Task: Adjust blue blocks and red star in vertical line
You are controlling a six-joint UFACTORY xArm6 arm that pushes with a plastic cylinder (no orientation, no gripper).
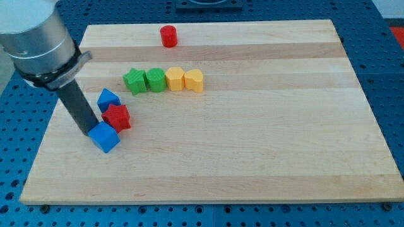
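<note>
Three blocks sit near the board's left side, almost in a line going down. A blue block (108,99) is on top. The red star (117,117) touches it below. A blue cube (105,137) is lowest.

Single view, high, angled down over wooden board (252,157) from near edge; mount probably fixed.

Arm housing (35,41): grey cylinder, smooth, matt | collar: darker band at its lower edge, small flat lug on one side | rod (79,107): straight, black, round-sectioned | my tip (87,132): blunt, black
</note>
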